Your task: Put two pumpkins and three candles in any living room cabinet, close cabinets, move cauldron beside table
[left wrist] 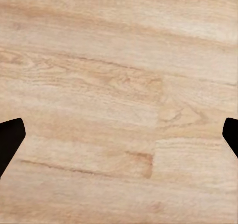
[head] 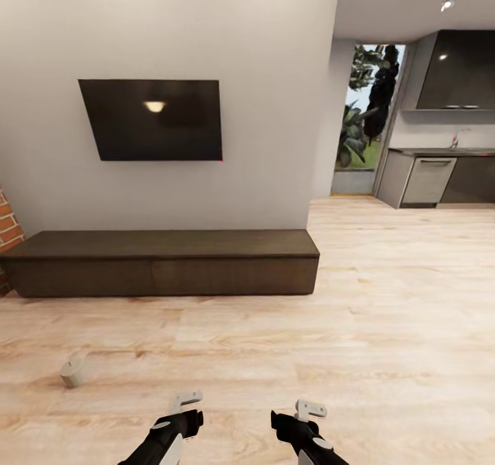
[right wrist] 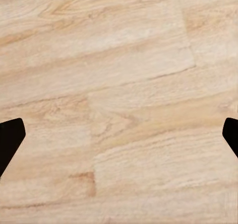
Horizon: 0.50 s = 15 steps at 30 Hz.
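- The cabinet (head: 161,262) runs low along the wall under the dark screen (head: 151,119), its front panels flush and shut.
- A small pale cylinder (head: 72,373), likely a candle, lies on the wood floor (head: 357,327) ahead and left, well apart from the cabinet.
- Left end effector (head: 184,403) and right end effector (head: 307,410) both hang wide open over the floor, holding nothing.
- I'd roll close, square up, then lower the left one straight over the cylinder before pinching.

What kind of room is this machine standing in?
Most likely a home living room opening onto a kitchen: a wall-mounted television above a long low cabinet, with kitchen counters beyond.
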Motion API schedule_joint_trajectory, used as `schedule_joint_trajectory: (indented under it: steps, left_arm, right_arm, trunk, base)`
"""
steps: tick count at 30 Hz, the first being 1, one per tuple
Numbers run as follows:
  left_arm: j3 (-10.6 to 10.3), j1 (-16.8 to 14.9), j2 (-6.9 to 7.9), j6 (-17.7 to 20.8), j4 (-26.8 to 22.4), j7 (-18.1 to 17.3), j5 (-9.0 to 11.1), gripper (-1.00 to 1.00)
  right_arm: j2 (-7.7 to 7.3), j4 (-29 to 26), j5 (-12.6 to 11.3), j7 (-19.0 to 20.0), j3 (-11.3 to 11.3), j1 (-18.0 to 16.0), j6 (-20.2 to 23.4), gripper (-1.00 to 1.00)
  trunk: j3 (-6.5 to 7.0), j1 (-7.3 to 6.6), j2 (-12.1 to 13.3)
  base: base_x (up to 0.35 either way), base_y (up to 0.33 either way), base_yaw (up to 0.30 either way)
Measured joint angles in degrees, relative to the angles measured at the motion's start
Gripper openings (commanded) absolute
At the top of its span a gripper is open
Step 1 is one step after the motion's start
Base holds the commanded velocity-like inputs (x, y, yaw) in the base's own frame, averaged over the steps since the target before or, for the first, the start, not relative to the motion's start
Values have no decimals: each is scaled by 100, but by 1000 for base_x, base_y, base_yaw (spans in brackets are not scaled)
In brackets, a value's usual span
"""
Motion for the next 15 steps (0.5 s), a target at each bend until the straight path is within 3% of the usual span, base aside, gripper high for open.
schedule_joint_trajectory:
  steps: [15]
  left_arm:
    - [1,0,0,0,0,0,0,100]
  right_arm:
    - [0,7,-1,0,-2,0,11,100]
  trunk:
    - [-139,0,0]
  base:
    - [297,0,0]
